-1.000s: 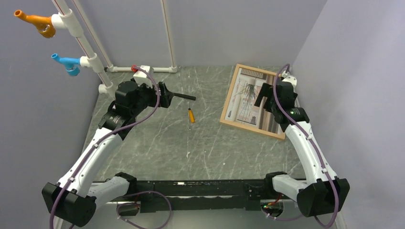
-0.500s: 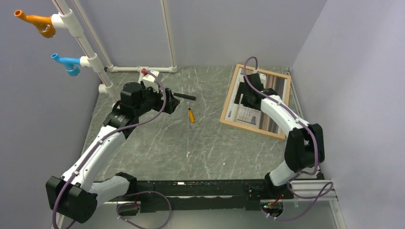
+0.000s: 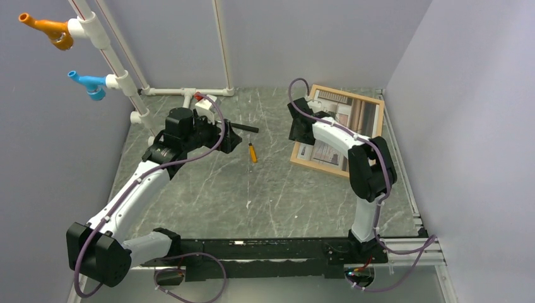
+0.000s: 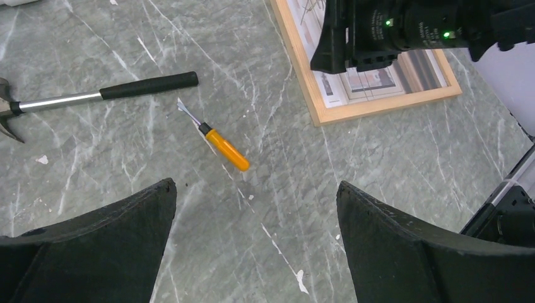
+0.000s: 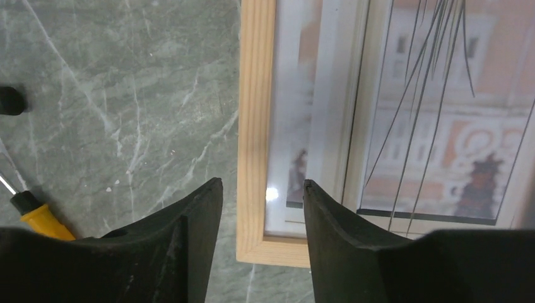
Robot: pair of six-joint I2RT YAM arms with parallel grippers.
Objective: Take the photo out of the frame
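Now your right end effector (image 5: 262,183) straddles the frame (image 5: 255,95) edge half-spread, gripping nothing, and your left end effector (image 4: 255,185) gapes wide

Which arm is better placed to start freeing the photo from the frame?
Right: the right pincer is over the frame, its edge rail between the fingers; the left pincer hovers apart, by the screwdriver.

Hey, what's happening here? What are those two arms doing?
The job is getting the photo out of its wooden frame, which lies flat on the table with the photo in it. The right gripper is over one side rail of the frame near a corner, jaws apart on either side of it, not visibly gripping. The left gripper hangs open above an orange-handled screwdriver and a hammer, touching neither.
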